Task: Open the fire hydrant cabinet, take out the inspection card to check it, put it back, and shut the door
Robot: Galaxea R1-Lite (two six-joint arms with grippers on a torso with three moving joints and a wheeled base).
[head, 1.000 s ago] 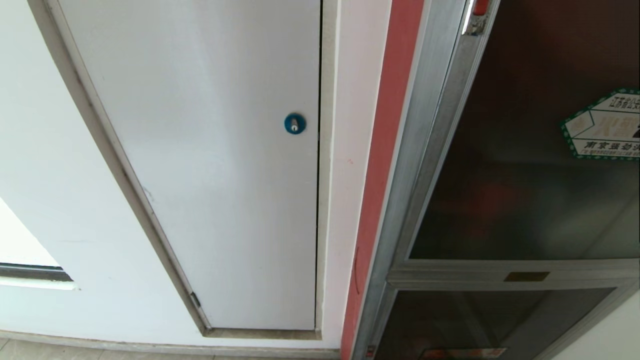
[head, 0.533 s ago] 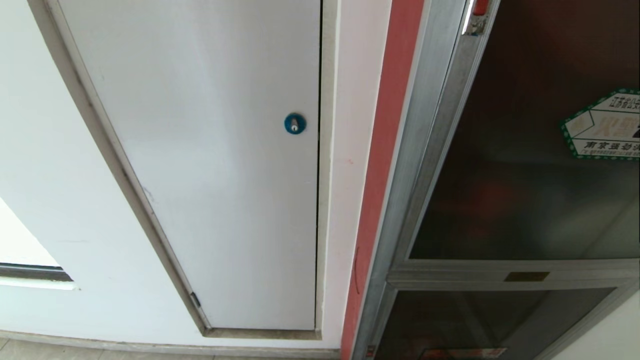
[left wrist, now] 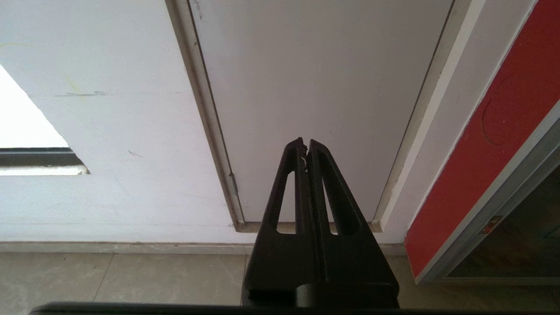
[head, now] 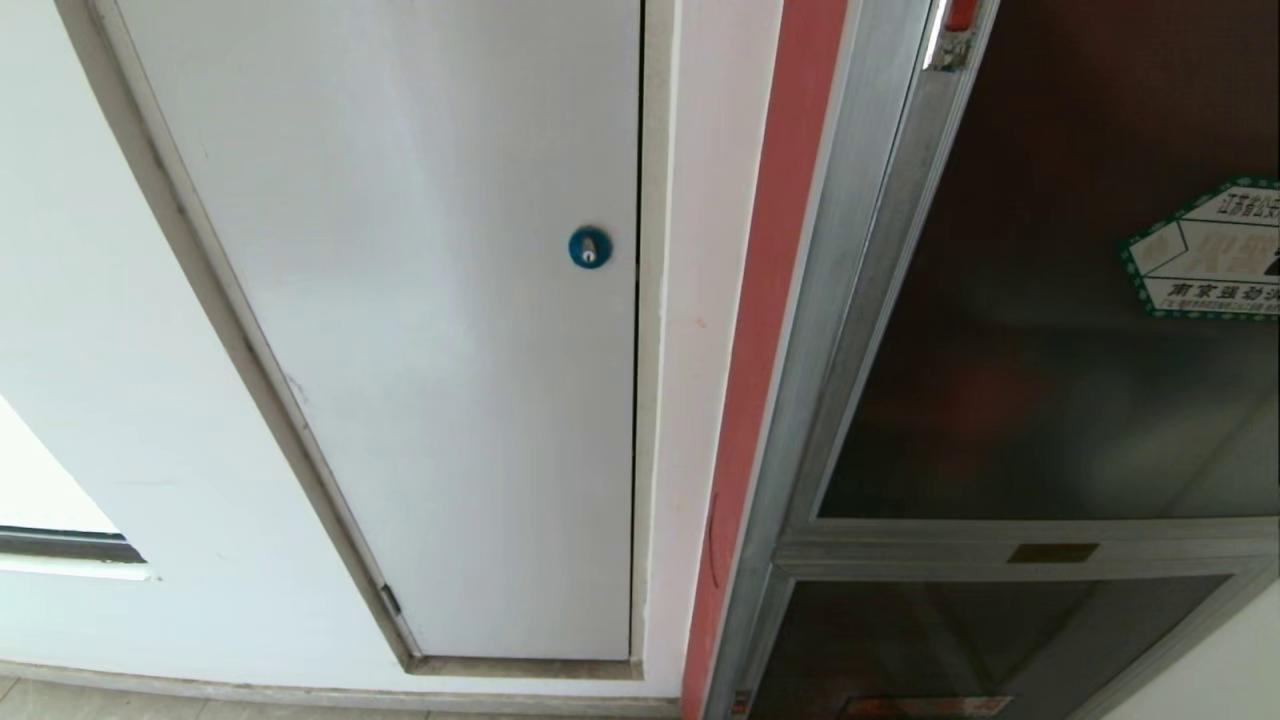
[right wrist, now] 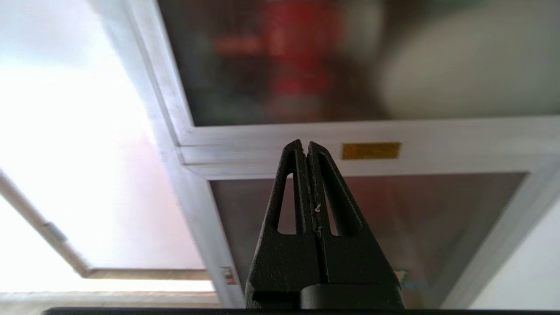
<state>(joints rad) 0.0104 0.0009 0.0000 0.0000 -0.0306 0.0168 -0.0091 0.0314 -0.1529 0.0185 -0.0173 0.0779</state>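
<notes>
The fire hydrant cabinet [head: 775, 300] stands at the right of the head view, red-edged with a silver frame. Its door [head: 1050, 300] is a dark glass pane, closed, with a red latch tab [head: 960, 15] at its top left corner and a green-bordered hexagonal sticker [head: 1210, 250]. The inspection card is hidden. Neither arm shows in the head view. My right gripper [right wrist: 306, 143] is shut and empty, pointing at the silver rail [right wrist: 459, 148] under the door [right wrist: 306, 65], near a brass plate [right wrist: 371, 150]. My left gripper [left wrist: 305, 141] is shut and empty, facing the white panel.
A plain white panel [head: 420, 330] with a round blue lock [head: 589, 247] fills the wall left of the cabinet. A smaller glass panel [head: 980, 640] sits below the door. Beige floor tiles [left wrist: 131, 280] run along the wall's foot.
</notes>
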